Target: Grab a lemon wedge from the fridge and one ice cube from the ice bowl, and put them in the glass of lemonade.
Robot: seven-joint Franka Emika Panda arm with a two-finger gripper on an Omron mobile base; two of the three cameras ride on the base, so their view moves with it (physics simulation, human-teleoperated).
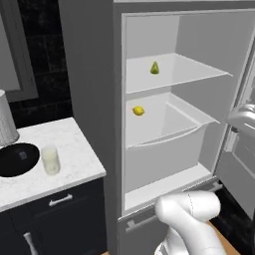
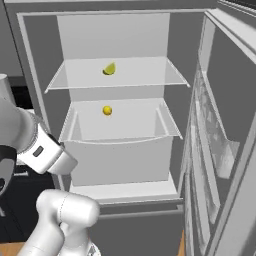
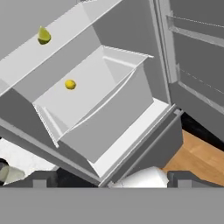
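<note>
The fridge [image 1: 92,74] stands open, its door swung out to the right. On its upper white shelf lies the lemon wedge [image 1: 155,68] [image 2: 109,68] [image 3: 43,36], small, pointed and yellow-green. On the counter to the left stand the black ice bowl [image 1: 10,167], holding an ice cube [image 1: 22,155], and the glass of lemonade [image 1: 50,159] just right of it. My gripper [image 3: 113,180] is open, its dark fingertips [image 3: 39,179] wide apart with nothing between them. It hangs well short of the fridge shelves, looking at them from a tilted angle.
A round whole lemon [image 1: 138,110] [image 2: 107,110] [image 3: 70,84] lies on the lower shelf [image 1: 164,132], below the wedge's shelf. The open door [image 2: 225,130] flanks the right side. A paper towel roll [image 1: 6,119] stands behind the bowl. Wooden floor [image 3: 201,153] shows below the door.
</note>
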